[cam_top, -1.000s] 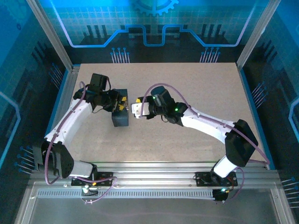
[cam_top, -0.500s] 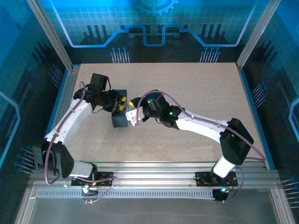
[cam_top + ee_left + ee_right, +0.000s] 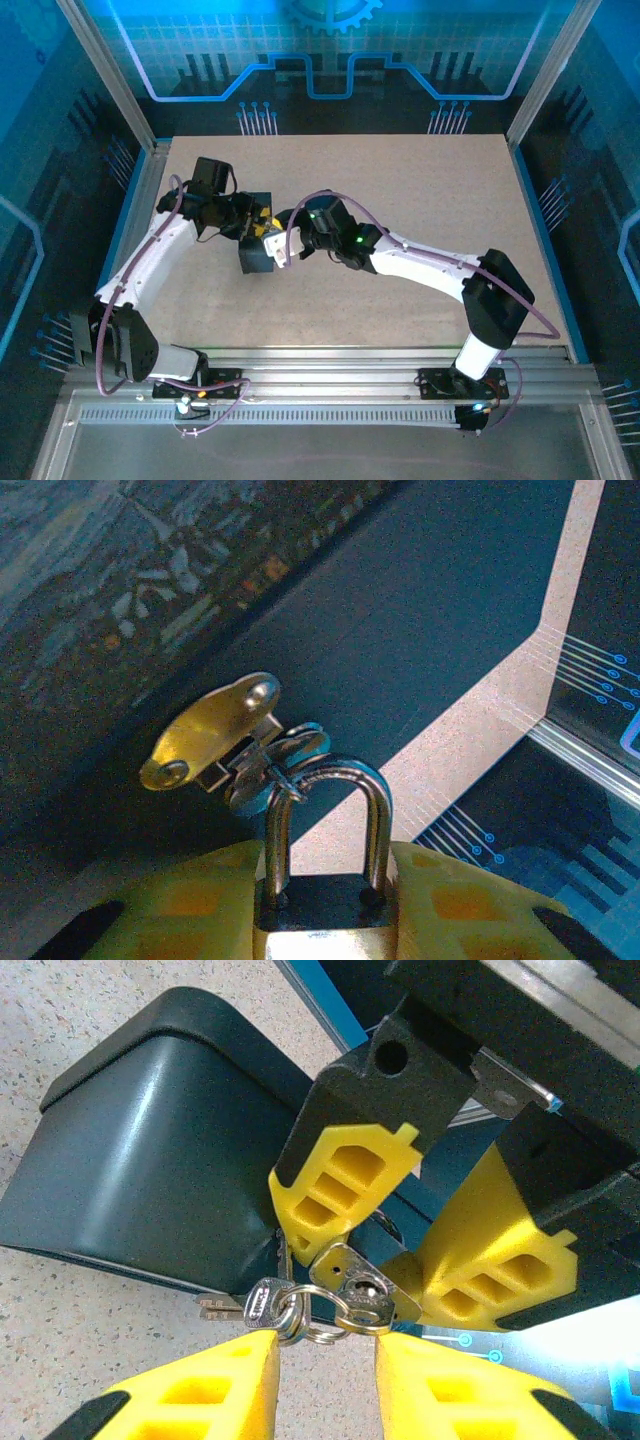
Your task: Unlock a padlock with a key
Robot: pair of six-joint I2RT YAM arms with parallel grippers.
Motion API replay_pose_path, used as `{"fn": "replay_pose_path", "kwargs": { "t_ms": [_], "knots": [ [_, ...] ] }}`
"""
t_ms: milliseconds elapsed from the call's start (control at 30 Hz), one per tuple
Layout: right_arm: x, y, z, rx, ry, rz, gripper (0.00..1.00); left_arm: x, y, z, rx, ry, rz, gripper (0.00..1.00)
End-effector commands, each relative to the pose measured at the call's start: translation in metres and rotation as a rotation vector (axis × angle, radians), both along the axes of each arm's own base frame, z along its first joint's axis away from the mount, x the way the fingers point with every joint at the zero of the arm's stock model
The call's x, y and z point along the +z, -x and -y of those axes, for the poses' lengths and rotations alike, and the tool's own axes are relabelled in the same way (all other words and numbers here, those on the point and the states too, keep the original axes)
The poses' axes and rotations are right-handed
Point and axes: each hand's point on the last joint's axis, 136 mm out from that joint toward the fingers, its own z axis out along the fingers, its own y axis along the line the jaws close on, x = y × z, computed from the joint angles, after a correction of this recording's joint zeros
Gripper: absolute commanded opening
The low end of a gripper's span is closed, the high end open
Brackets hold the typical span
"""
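The left fingers (image 3: 170, 910) are clamping the padlock (image 3: 322, 905) just beside the tin box (image 3: 150, 1160). The right fingers (image 3: 200, 1400) are standing apart around the key (image 3: 262, 1308) bunch (not gripping yet, I'd say). Next they need to close on one key. A second ago that arm was hanging well clear of the box.

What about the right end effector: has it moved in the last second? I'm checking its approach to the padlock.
Yes. The right end effector has moved left in the top view, closing on the dark box.
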Motion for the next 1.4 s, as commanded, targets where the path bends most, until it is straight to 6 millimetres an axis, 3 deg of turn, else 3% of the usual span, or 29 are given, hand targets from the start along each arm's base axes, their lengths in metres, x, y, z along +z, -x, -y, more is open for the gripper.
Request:
{"fn": "replay_pose_path", "kwargs": {
  "t_ms": [0,367,600,833,967,1100,1367],
  "knots": [
    [0.022,0.005,-0.016,0.044,-0.059,0.012,0.31,0.02,-0.006,0.004,-0.015,0.031,0.061,0.0],
    [0.025,0.003,-0.016,0.04,-0.063,0.023,0.32,0.02,-0.006,0.005,-0.013,0.036,0.064,0.0],
    [0.013,0.002,-0.015,0.064,0.001,0.043,0.32,0.022,-0.005,0.004,-0.013,0.038,0.068,0.0],
    [0.011,0.002,0.004,0.065,0.066,0.04,0.34,0.024,-0.006,0.004,-0.016,0.034,0.066,0.0],
    [0.012,-0.014,0.011,0.028,0.088,0.092,0.34,0.024,-0.005,0.004,-0.019,0.032,0.058,0.0],
    [0.017,-0.023,0.006,0.017,0.069,0.113,0.33,0.023,-0.003,0.003,-0.02,0.028,0.049,0.0],
    [0.016,-0.014,-0.009,0.066,0.05,0.1,0.33,0.025,-0.004,0.003,-0.019,0.03,0.051,0.0]
  ]
}}
